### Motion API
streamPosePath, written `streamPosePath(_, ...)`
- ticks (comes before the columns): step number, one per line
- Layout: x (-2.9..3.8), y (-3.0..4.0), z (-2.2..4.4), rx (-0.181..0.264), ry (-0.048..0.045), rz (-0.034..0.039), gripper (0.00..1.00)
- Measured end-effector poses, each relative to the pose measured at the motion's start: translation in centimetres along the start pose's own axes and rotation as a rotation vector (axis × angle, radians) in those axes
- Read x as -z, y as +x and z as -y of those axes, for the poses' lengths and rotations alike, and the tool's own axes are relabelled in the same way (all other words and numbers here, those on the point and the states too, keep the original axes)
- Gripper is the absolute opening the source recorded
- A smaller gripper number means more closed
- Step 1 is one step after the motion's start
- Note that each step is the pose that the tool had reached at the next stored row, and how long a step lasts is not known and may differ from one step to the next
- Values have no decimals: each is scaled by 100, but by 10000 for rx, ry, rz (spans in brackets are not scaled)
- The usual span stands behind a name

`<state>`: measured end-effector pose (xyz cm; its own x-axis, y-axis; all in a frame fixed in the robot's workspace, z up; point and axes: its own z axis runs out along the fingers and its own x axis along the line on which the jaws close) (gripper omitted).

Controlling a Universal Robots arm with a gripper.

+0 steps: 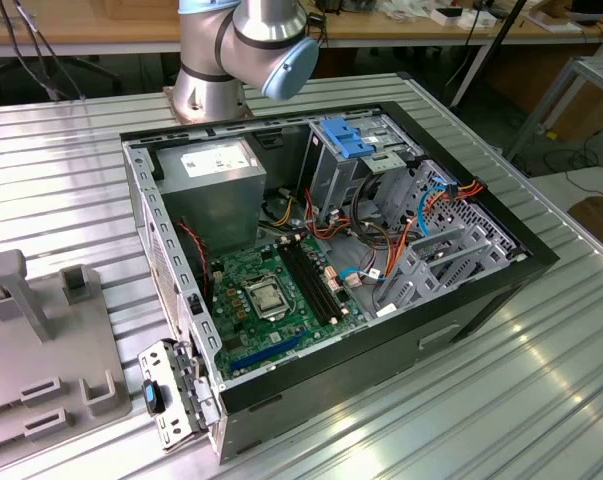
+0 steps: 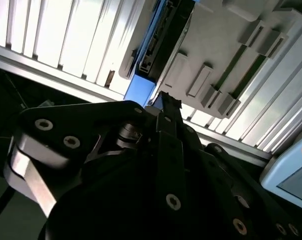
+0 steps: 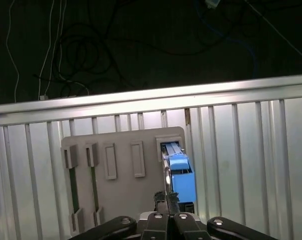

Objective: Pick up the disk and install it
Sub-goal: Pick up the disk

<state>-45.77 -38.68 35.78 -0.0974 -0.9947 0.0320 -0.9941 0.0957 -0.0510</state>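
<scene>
Exterior view is showing the ribbed metal tabletop (image 1: 541,380) carrying an open computer case (image 1: 381,362), which is lying on its side with its green board and wiring facing up. Behind the case, the arm (image 1: 243,50) is standing on its base and rising out of the picture, its silver joint with a blue cap turning toward the exterior view's right. Toward the exterior view's left, a grey fixture plate (image 1: 41,360) with raised slots is resting on the tabletop, well apart from the case's drive bays. In both wrist views the arm's wrist is hanging over this plate (image 3: 120,200) (image 2: 216,45) and pointing down at it. The disk (image 3: 181,175) (image 2: 158,40) is standing on edge in a slot at the plate's border, its dark body lying between bright blue rails, and it is not yet sitting in the case. The claw (image 3: 167,197) (image 2: 167,102) is hovering with its dark tip just beside the disk's near end; I cannot tell whether it is touching the disk, but it is closed, with nothing in it.
</scene>
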Motion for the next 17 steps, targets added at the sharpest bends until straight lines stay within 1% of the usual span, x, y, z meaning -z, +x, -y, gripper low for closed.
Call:
streamPosePath(6,-84,-39,-8,18,1,-1,48)
streamPosePath(7,-96,-49,-10,43,3,1,48)
streamPosePath(8,-112,-65,-12,76,3,3,54)
streamPosePath(10,-151,-84,-18,206,9,10,54)
streamPosePath(13,-193,-86,-33,419,14,20,54)
streamPosePath(14,-206,-87,-38,439,14,21,54)
streamPosePath(15,-232,-95,-41,439,13,20,54)
streamPosePath(17,-256,-108,-43,439,12,20,54)
